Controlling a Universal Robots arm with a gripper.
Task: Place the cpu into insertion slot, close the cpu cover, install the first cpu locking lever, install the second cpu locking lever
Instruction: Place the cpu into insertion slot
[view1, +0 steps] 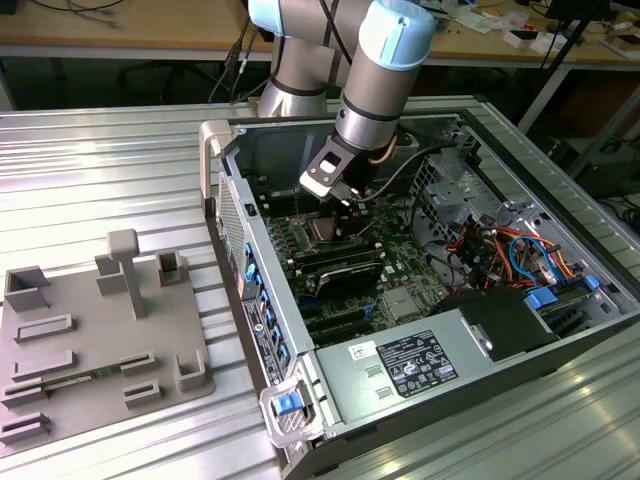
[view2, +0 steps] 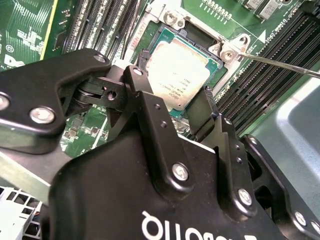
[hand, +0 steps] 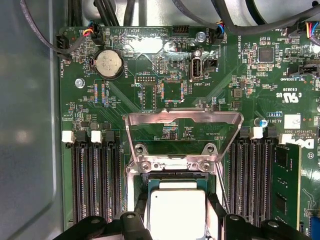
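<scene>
Over the motherboard's (hand: 240, 65) far end | gripper (view2: 175, 80) pinches the cpu (view2: 182, 72) by opposite edges | cpu lies flat in the insertion slot (hand: 177, 181) | cpu cover (hand: 182, 118) flipped open | locking lever (view2: 280, 64) unlatched | cover, both levers not yet done

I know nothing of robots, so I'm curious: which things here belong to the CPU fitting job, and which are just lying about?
Job in hand: gripper, cpu, insertion slot, cpu cover, locking lever.

Lying about: memory slots, coin battery, grey moulded tray, power supply.
</scene>
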